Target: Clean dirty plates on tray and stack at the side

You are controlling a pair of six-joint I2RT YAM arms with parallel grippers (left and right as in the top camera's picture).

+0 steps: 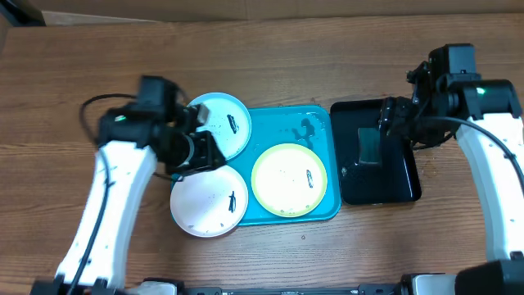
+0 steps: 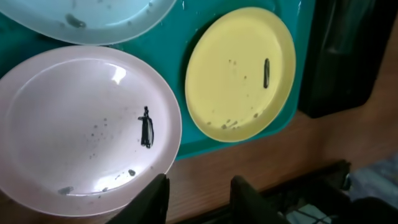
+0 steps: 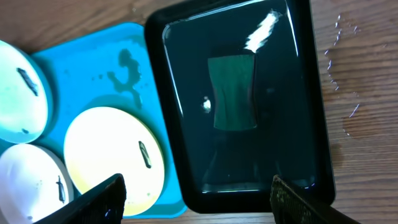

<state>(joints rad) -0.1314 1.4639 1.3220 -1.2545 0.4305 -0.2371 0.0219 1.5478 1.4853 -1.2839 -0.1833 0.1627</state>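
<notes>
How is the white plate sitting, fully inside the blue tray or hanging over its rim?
Hanging over. The white plate covers a corner of the tray, and a small part of it lies over bare table.

Cannot see left rim of tray (image 1: 319, 119) under white plate (image 1: 209, 201) and light blue plate (image 1: 221, 115). Cannot identify dark green slab (image 3: 233, 92) in black tray (image 3: 311, 124) right of tray: too dim. Cannot follow light blue plate past top edge, left wrist view.

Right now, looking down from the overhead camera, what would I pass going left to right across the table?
White plate → yellow-green plate → black tray.
</notes>
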